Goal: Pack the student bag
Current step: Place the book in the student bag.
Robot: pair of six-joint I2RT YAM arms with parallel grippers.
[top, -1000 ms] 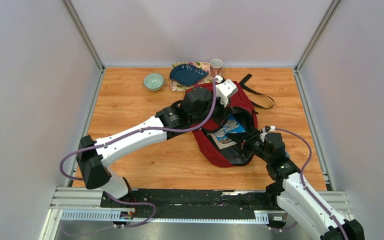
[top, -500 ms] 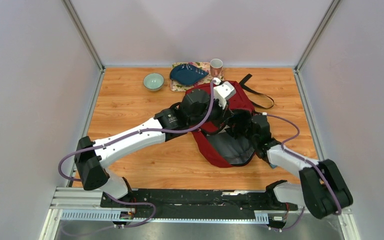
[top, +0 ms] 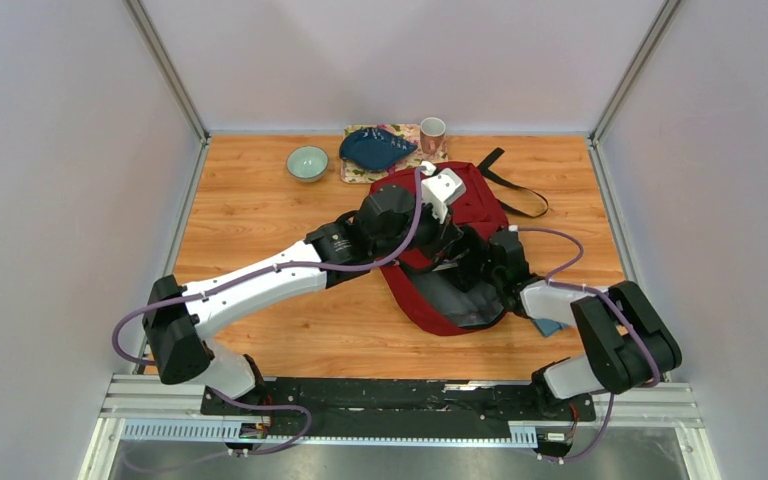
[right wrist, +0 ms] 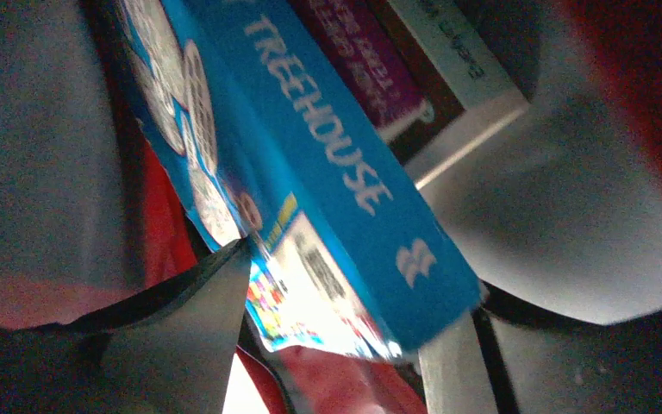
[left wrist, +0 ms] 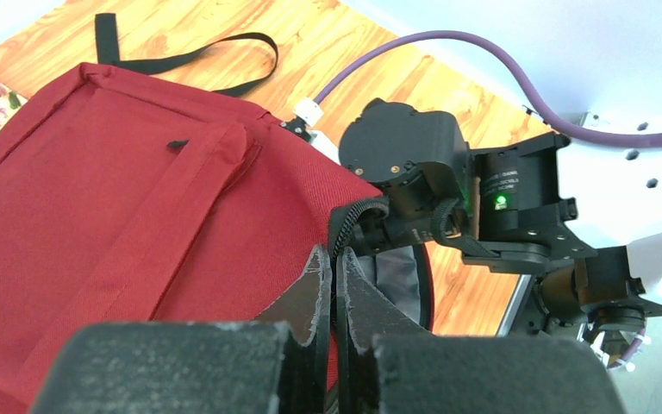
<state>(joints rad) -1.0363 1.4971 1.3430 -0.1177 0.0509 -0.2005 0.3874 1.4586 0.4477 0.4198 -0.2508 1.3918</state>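
The student bag (top: 472,198), dark red with black trim, lies on the wooden table with its mouth toward the arms; its red back panel (left wrist: 138,198) fills the left wrist view. My left gripper (left wrist: 336,269) is shut on the black zipper edge of the mouth and holds it up. My right gripper (right wrist: 345,297) is deep inside the bag against the grey lining (right wrist: 560,216). Its fingers stand apart, and the end of a blue "TREEHOUSE" book (right wrist: 336,164) lies between them. Beyond it are a purple book (right wrist: 362,60) and a white book (right wrist: 457,43).
A teal bowl (top: 307,162), a dark blue dish (top: 375,148) on a floral mat and a pink cup (top: 432,133) stand at the back. A black strap (top: 516,192) trails right of the bag. A small blue item (top: 548,326) lies under the right arm. Walls close in both sides.
The right arm swung in and carried the blue book into the bag; from above the book no longer shows. Its fingers have spread wider. The left gripper kept its hold on the bag's edge.
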